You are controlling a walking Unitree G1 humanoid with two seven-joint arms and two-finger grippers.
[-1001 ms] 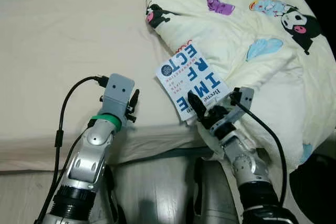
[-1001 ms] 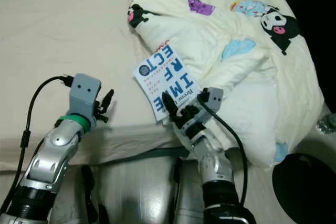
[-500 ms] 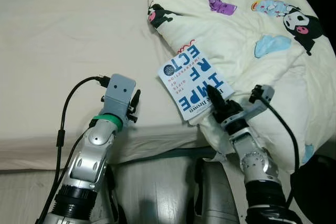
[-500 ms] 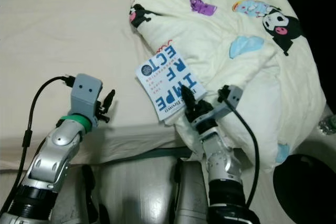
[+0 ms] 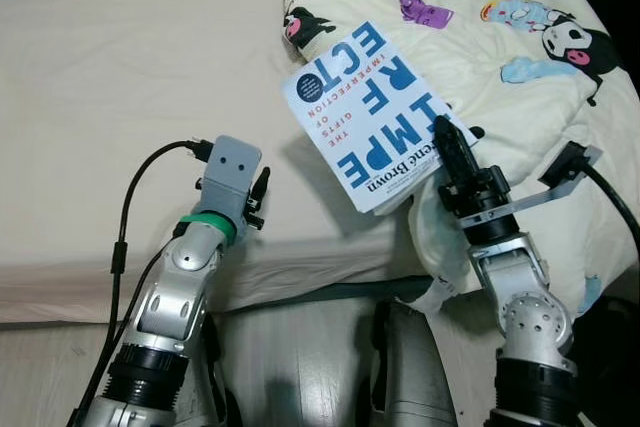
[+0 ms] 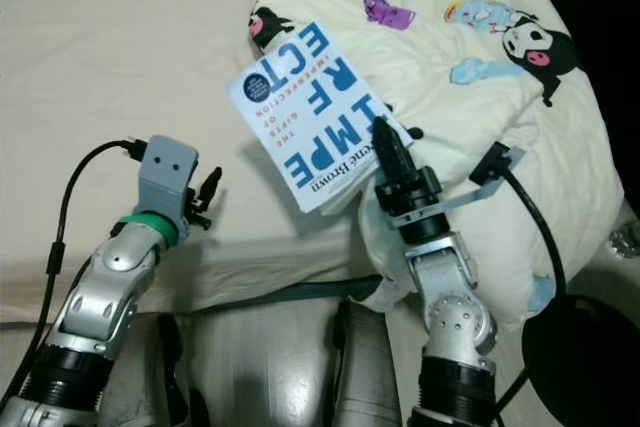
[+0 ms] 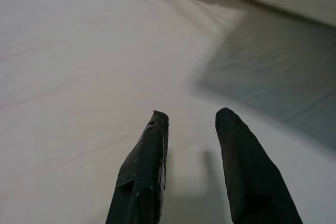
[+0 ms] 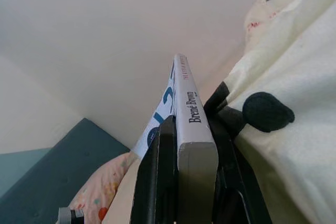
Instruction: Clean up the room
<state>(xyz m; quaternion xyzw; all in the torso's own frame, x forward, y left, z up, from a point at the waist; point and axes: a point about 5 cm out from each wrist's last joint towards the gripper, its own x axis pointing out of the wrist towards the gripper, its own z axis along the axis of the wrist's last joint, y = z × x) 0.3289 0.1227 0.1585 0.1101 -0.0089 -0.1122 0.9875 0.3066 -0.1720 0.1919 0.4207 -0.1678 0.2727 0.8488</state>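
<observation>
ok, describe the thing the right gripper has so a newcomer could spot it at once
Start at the bed with its plain cream sheet; on its right side lies a rumpled duvet printed with cartoon characters. At the duvet's near edge the right gripper clamps a book by its spine, lifted and tilted. It is the one flat, hard-edged thing there: a white and blue cover with big blue block letters.

A cream-sheeted bed spreads ahead of both grippers, a cartoon-print comforter heaped beyond the right one, pale wood floor below under soft light.
</observation>
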